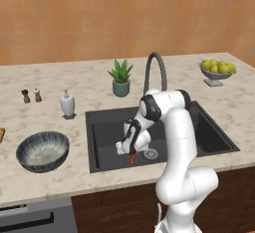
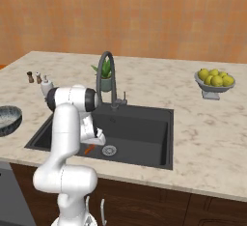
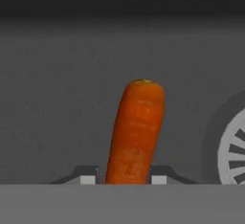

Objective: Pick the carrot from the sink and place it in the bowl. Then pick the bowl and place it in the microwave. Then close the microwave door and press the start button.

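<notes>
In your left base view, the gripper (image 1: 131, 153) reaches down into the sink (image 1: 209, 137), with the carrot (image 1: 132, 159) at its tips just beside the drain (image 1: 151, 154); the bowl (image 1: 42, 151) sits on the table (image 1: 89, 85) to the sink's left. In your right base view, the carrot (image 2: 89, 148) lies on the sink (image 2: 144, 133) floor beside the drain (image 2: 109, 150). In your hand view, the jaws press against both sides of the carrot (image 3: 136, 132), clamped on it, with the drain (image 3: 232, 151) just beside.
</notes>
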